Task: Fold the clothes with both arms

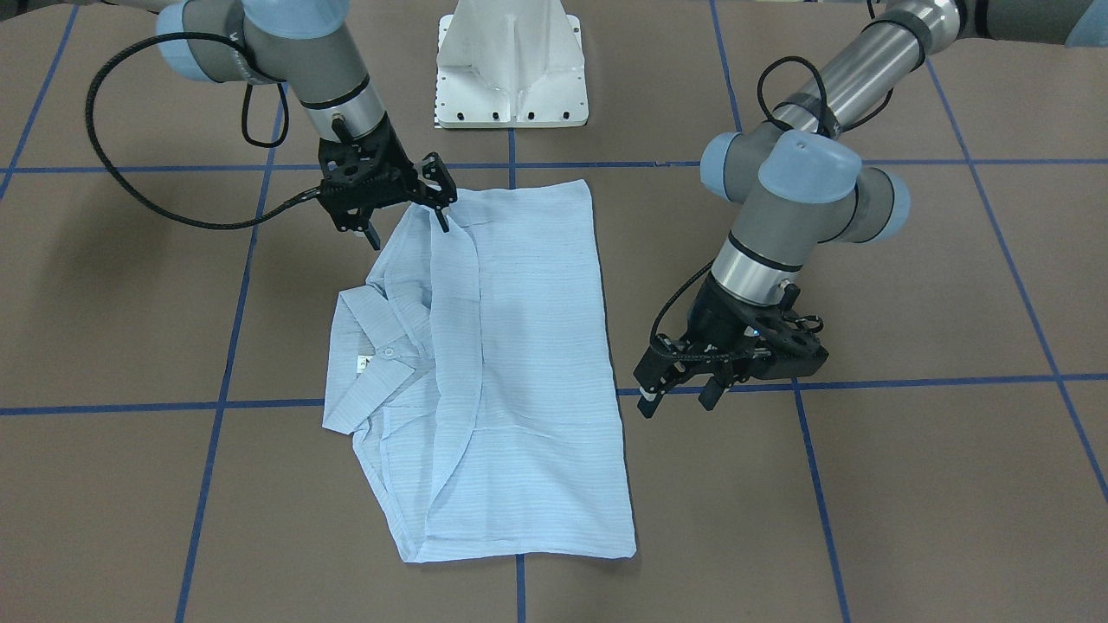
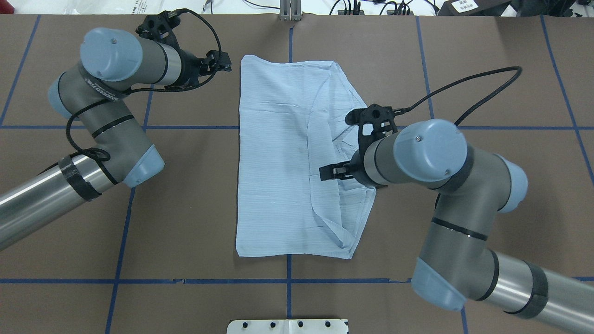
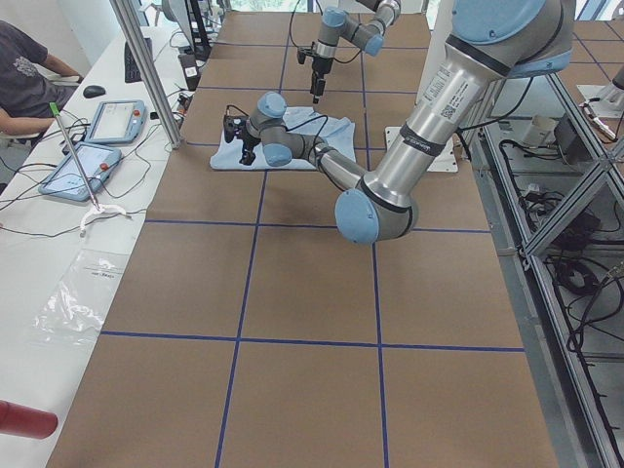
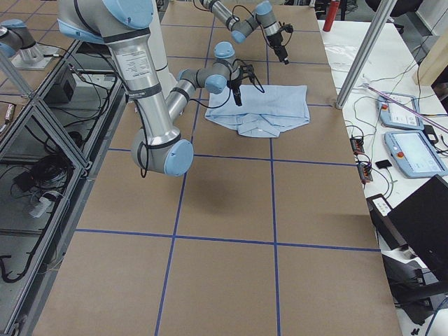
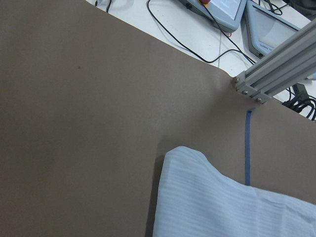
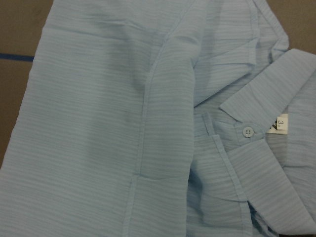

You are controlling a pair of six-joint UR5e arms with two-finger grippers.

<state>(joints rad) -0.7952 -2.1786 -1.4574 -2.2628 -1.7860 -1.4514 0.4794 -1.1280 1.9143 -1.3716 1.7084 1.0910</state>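
The light-blue striped shirt [image 1: 528, 346] lies folded in a long rectangle on the brown table, collar and white neck tag [image 1: 364, 362] on my right side. It also shows in the overhead view [image 2: 278, 162]. The right wrist view shows the collar button [image 6: 247, 131] and tag [image 6: 280, 122] from close above. My right gripper [image 1: 407, 227] is open and empty, just above the shirt's edge near the middle of the collar side. My left gripper [image 1: 678, 403] is open and empty, beside the shirt's opposite long edge. In the overhead view it [image 2: 224, 62] is by the far corner.
The white pedestal base [image 1: 511, 69] stands at the table's near-robot edge. Blue tape lines [image 1: 917, 381] cross the table. An aluminium post [image 5: 276, 64] and tablets stand beyond the far edge, where a person sits [image 3: 24, 78].
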